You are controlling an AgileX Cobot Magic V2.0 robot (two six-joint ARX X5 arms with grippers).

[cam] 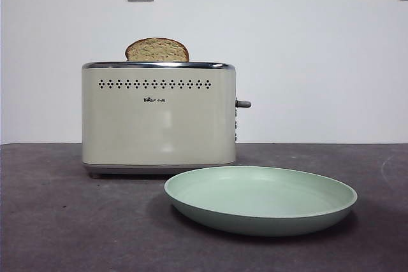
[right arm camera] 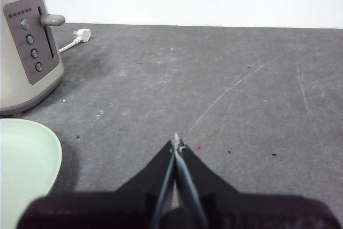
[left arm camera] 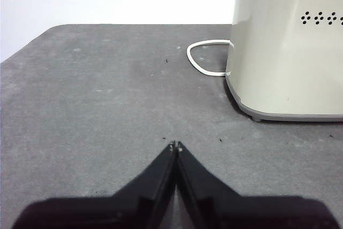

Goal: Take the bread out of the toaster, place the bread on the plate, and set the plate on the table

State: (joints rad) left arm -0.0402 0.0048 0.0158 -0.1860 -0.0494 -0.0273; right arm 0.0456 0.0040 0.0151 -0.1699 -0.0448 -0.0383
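While both arms waited low over the table (left arm camera: pixel 96 95), I judged the step in hand to be the first one, fetching the bread, and I meant to do it gently. Nearest me, the left gripper (left arm camera: pixel 175 146) had its black jaws pressed together on nothing, and the right gripper (right arm camera: pixel 176 142) was pinched closed and empty as well. Ahead of the right claw and off to one side lay the plate (right arm camera: pixel 24 170), a smooth, shallow mint-green round with a raised rim. Farther on stood the toaster (left arm camera: pixel 289 52), boxy, glossy cream, chrome-rimmed, ahead of the left claw and well clear of it. The bread (cam: pixel 157 50) rose from its slot, crusty brown with speckled crumb. I reckoned I should open wide, descend straight over the slice, pinch its flat faces lightly and lift vertically.
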